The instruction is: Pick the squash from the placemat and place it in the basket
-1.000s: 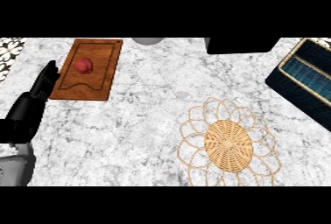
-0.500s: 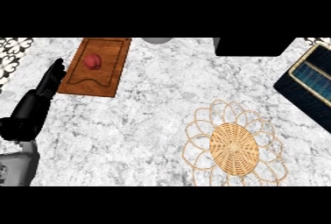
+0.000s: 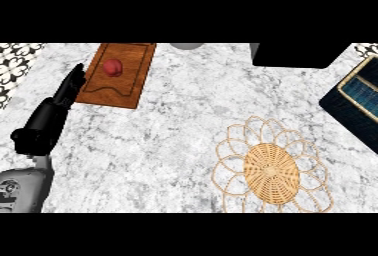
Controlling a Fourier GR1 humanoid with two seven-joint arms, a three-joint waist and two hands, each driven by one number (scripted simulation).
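The left hand (image 3: 63,95) is seen at the left side of the view, on the end of a grey forearm that comes up from the lower left corner. Its black fingers are held straight and close together, so the hand is open and narrow. Nothing is held in it. The fingertips are just beside the left edge of the placemat (image 3: 118,75); whether they touch it cannot be told. The right hand is not seen at all.

The squash (image 3: 112,67), small and red, lies on the brown placemat, a little to the right of the fingertips and slightly farther away. It is not touched by the hand.

The basket (image 3: 272,165), flat and woven with a ring of loops round it, lies well apart from the hand, far to its right and nearer to the robot.

Everything rests on a white and grey marble bench (image 3: 184,125). A dark blue box (image 3: 358,100) with a pale rim is seen far to the right of the hand. A black block (image 3: 295,54) sits at the far edge, also to the right.
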